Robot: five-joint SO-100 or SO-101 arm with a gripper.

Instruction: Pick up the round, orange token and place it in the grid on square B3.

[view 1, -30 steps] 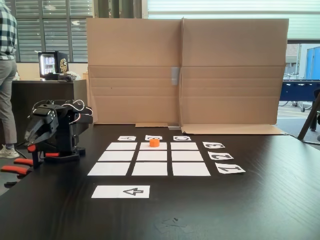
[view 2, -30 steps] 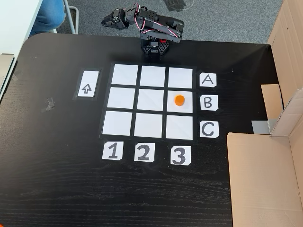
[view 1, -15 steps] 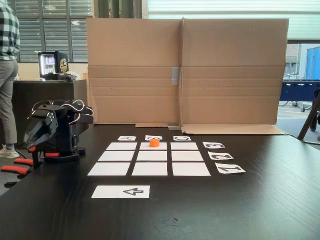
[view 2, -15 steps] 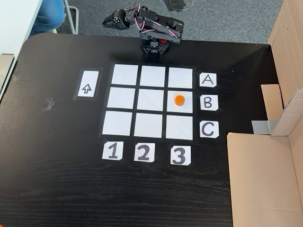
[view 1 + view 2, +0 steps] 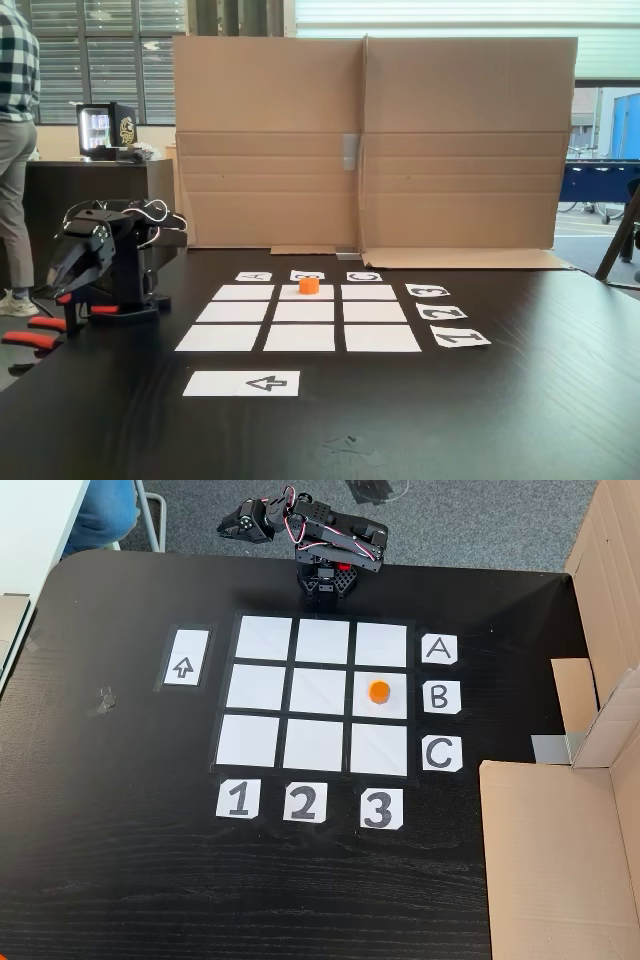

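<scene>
Going left to right in the top-down fixed view, the arrow strip [image 5: 186, 658] lies at the left of the bench [image 5: 100, 810], then come the nine white rectangles of the grid [image 5: 318, 639], then the lettered cards, with the cardboard [image 5: 560, 860] at the far right. The jaws [image 5: 232, 525] hang past the bench's far edge, up and to the left of the grid. The token [image 5: 379, 692] sits well apart from them, on square B3 [image 5: 395, 712] – the rectangle in line with the B card [image 5: 441, 696] and the 3 card [image 5: 381, 808].

Over the last second almost nothing has changed: the token has not shifted on its rectangle, and the arm has only settled slightly in its tucked position. In my judgement the placing is done and the arm is parking – what remains is little more than coming to rest.

In the low fixed view the arm is folded back over its base [image 5: 120, 300], beside the red-orange clamp handles [image 5: 30, 338]. The jaws [image 5: 66, 290] point downward, off to the left of the grid [image 5: 300, 338] and of the token [image 5: 309, 285], which stands upright on the far middle rectangle. They grip nothing. They look nearly closed, but they are too small and dark here to say for sure whether they are released or clenched. A person [image 5: 17, 150] stands behind, at the left edge.
</scene>
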